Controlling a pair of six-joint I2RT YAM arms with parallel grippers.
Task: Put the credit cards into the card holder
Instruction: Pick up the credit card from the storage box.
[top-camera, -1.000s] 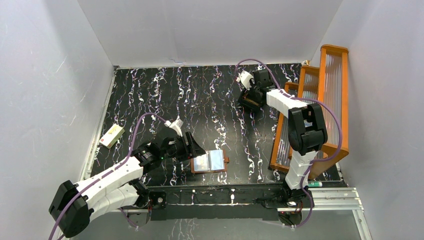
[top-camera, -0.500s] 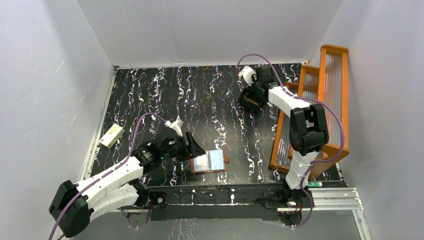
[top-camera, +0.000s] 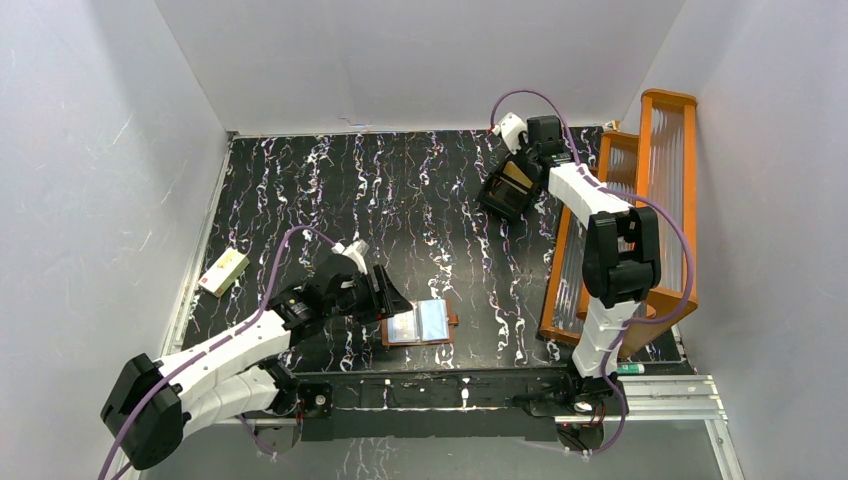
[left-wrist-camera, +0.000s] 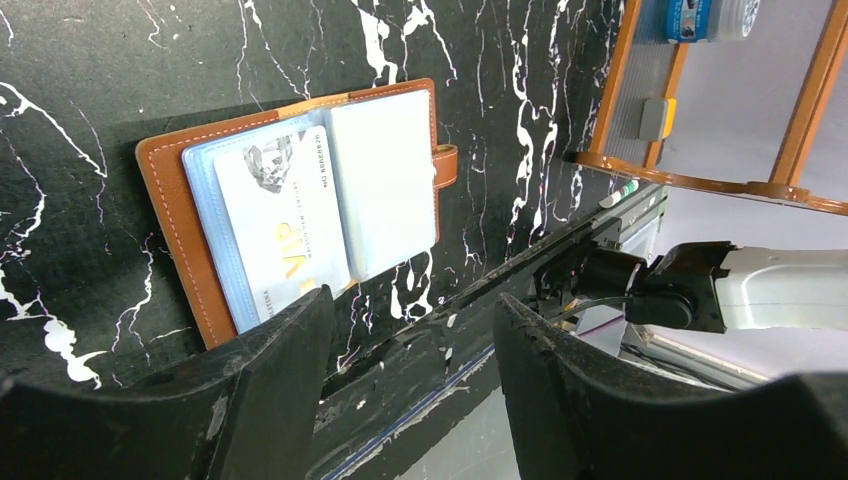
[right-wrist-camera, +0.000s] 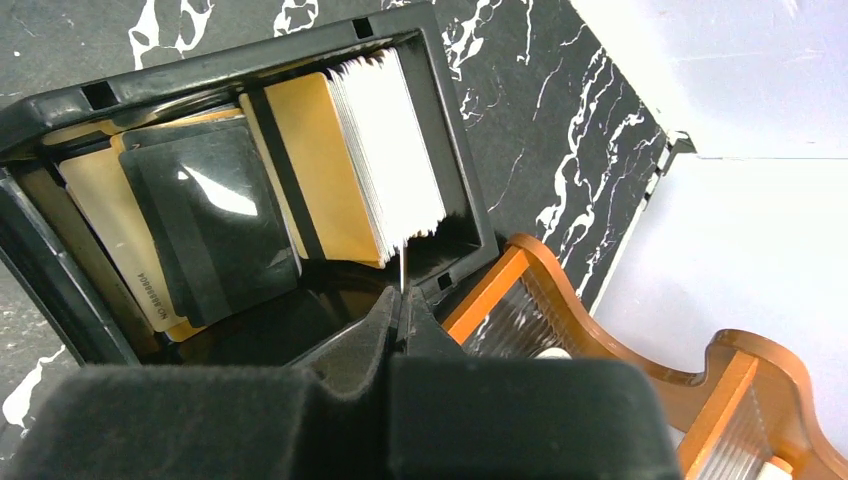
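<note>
Card holder (left-wrist-camera: 163, 175) edge behind left pincer (left-wrist-camera: 412, 305) finger

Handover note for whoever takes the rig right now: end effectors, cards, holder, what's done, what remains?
Left end effector: open, empty, beside the card holder.
Right end effector: shut on one card, edge-on, above the black tray.
Card holder lies open on the table with a VIP card in it.
Remaining: carry the held card over, slot it, then the stack in the tray.

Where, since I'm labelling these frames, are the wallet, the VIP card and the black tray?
Wallet (left-wrist-camera: 163, 178): left wrist view, bare leather margin.
VIP card (left-wrist-camera: 285, 225): left wrist view, its middle.
Tray (right-wrist-camera: 200, 68): right wrist view, far rim.
</note>
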